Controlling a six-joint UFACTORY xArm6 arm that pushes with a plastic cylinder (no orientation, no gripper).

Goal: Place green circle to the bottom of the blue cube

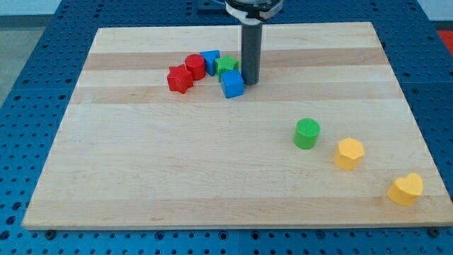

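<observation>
While I watch the feed, my tip sits down on the wooden board near the view's top, just to the right of the blue cube and so close I cannot tell if they touch. No fingers or jaws on this rig, so there is nothing to spread or pinch: the end is a plain dark rod, and it holds nothing.

Right by the rod, a cluster. The blue cube is at the cluster's lower right. Just above it, up against the rod's left side, is a green star-shaped block. Left of that is a second blue block, angular, partly hidden behind a red cylinder. Lower left of the cylinder is a red block with a notched, star-like outline, touching or nearly touching the cylinder.

Now outward. The green circle, a short green cylinder, stands alone well away from the cluster, toward the view's lower right of the blue cube, not directly below it. Further right and a little lower, a yellow hexagonal block. Beyond that, near the board's lower-right corner, a yellow heart-shaped block. Around the board, blue perforated table.
</observation>
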